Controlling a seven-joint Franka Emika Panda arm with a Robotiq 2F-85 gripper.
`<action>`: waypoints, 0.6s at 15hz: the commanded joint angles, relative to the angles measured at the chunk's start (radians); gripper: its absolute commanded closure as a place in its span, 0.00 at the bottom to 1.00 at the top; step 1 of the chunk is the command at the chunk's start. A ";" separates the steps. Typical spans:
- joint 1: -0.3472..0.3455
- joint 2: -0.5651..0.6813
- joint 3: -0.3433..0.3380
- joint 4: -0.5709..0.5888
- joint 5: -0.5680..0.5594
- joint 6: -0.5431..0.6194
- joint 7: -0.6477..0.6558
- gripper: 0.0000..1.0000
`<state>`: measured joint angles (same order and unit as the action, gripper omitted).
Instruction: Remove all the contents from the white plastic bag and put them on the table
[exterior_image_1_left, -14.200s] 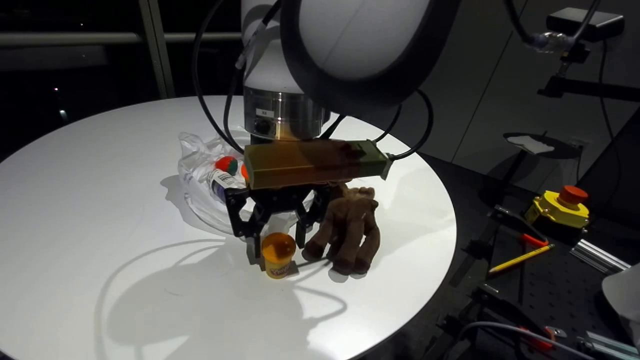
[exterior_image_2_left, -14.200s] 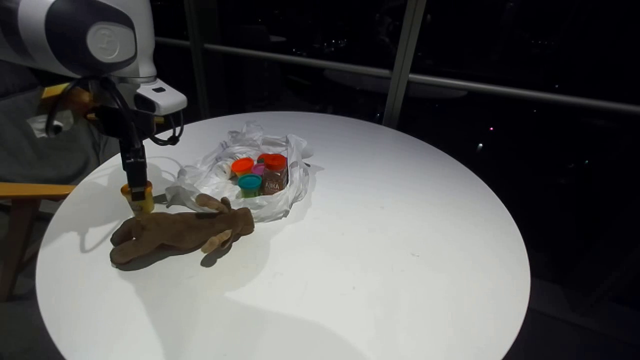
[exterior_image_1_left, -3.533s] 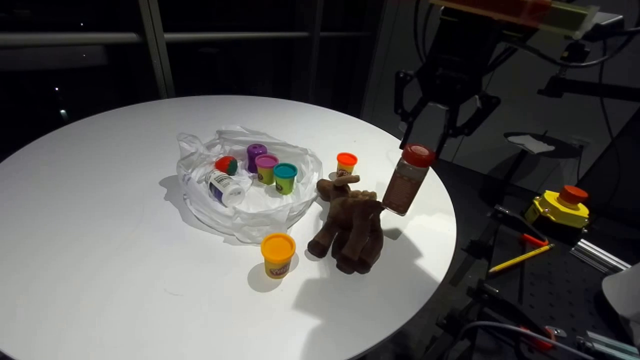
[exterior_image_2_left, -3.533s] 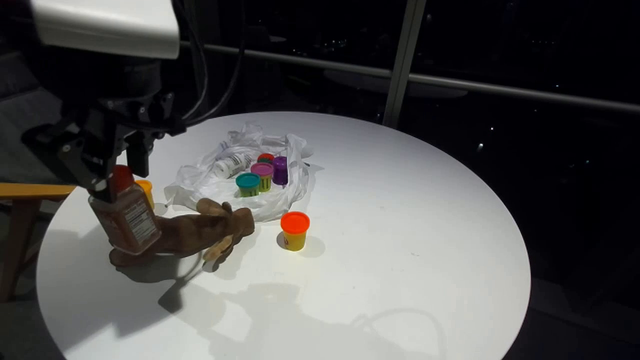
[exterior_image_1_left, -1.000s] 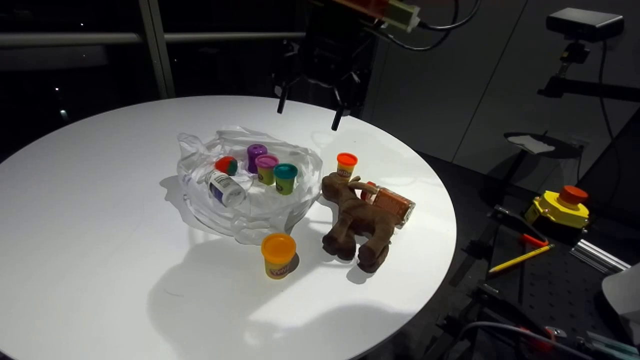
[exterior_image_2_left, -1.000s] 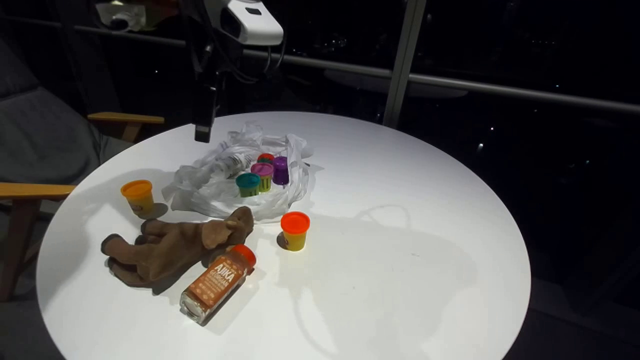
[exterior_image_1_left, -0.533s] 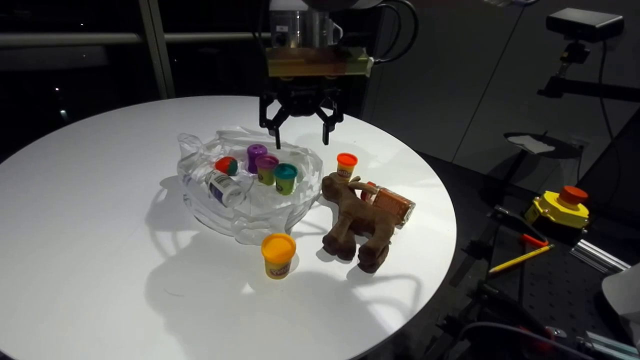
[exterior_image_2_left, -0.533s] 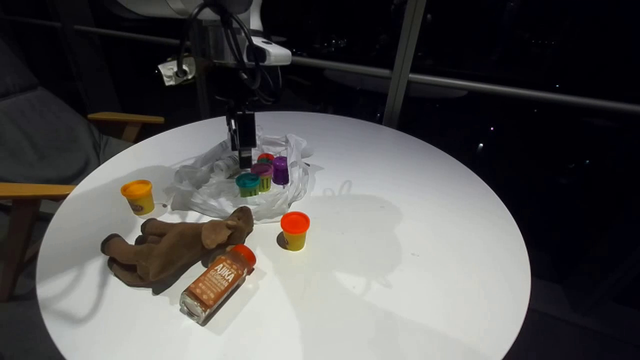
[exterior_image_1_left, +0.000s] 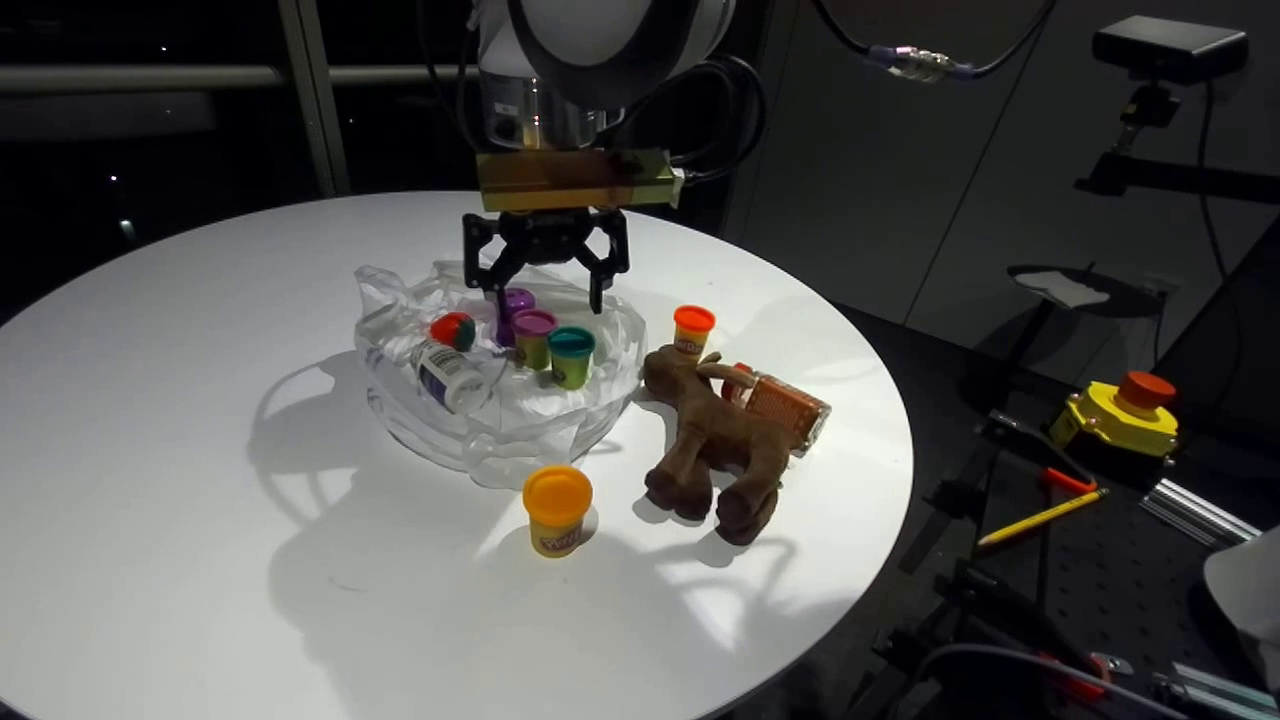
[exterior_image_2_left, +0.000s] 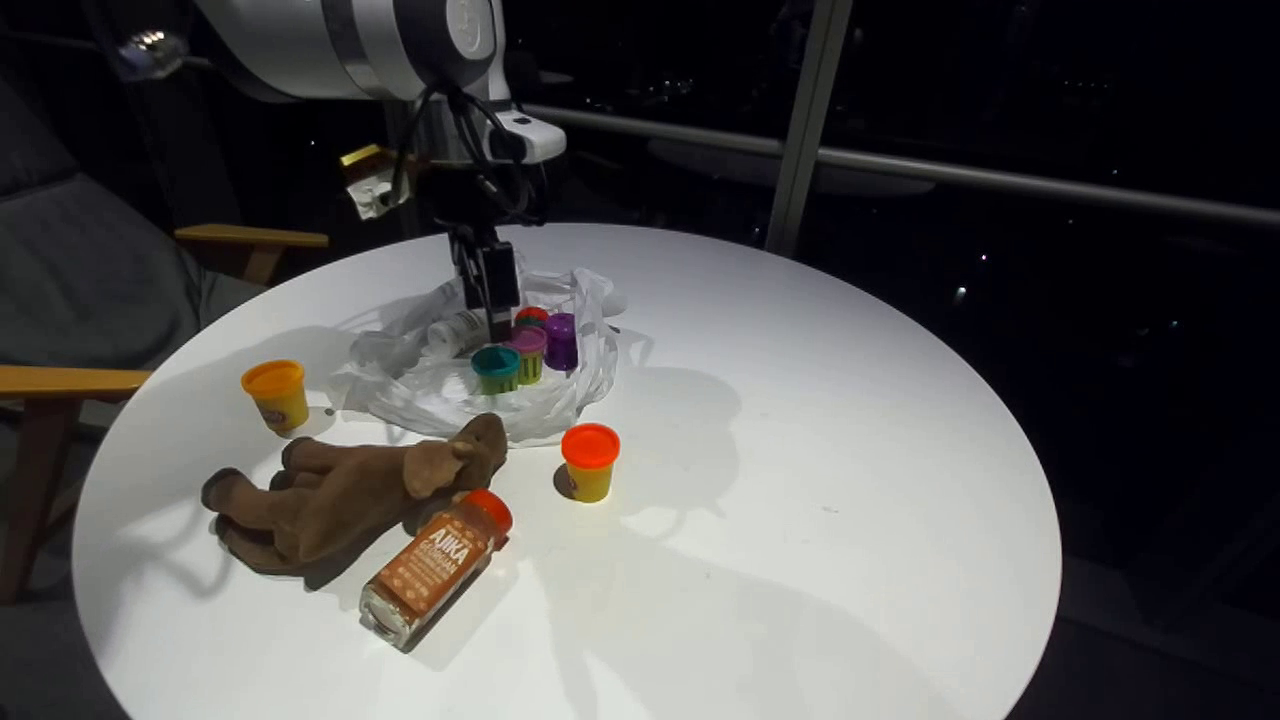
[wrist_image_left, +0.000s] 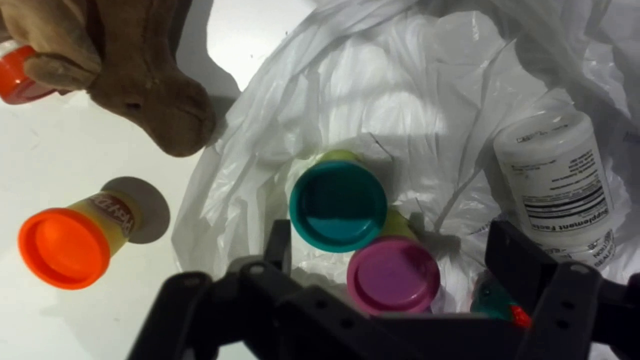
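Observation:
My open gripper (exterior_image_1_left: 550, 305) hangs over the white plastic bag (wrist_image_left: 390, 95), nothing held. Between its fingers (wrist_image_left: 278, 247) in the wrist view sits a pink-lidded tub (wrist_image_left: 393, 276), against a teal-lidded tub (wrist_image_left: 338, 206). The bag also holds a white bottle (wrist_image_left: 557, 185) on its side, a purple container (exterior_image_2_left: 561, 342) and a red-green item (exterior_image_1_left: 453, 330), partly hidden in the wrist view. Out on the white table (exterior_image_2_left: 800, 540) lie a brown plush toy (exterior_image_2_left: 350, 490) and a red-capped spice jar (exterior_image_2_left: 435, 570). A yellow-orange tub (exterior_image_1_left: 557, 510) and a red-orange-lidded tub (exterior_image_2_left: 590, 462) stand there.
The round table's edge curves past the jar and toy. A chair with wooden armrests (exterior_image_2_left: 250, 237) stands beside the table. Beyond the table in an exterior view are a red-and-yellow stop button (exterior_image_1_left: 1115, 415) and a pencil (exterior_image_1_left: 1040, 517).
The red-orange-lidded tub and jar have left the bag for the table; the jar was let go beside the toy, which has shifted. Over the last second my open gripper has come down above the bag.

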<state>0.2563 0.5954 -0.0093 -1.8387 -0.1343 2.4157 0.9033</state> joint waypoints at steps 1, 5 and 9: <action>0.001 0.025 -0.011 0.031 0.014 0.029 -0.035 0.00; 0.002 0.026 -0.023 0.024 0.010 0.007 -0.046 0.00; -0.010 0.040 -0.014 0.020 0.032 0.003 -0.078 0.00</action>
<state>0.2527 0.6211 -0.0270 -1.8349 -0.1304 2.4273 0.8664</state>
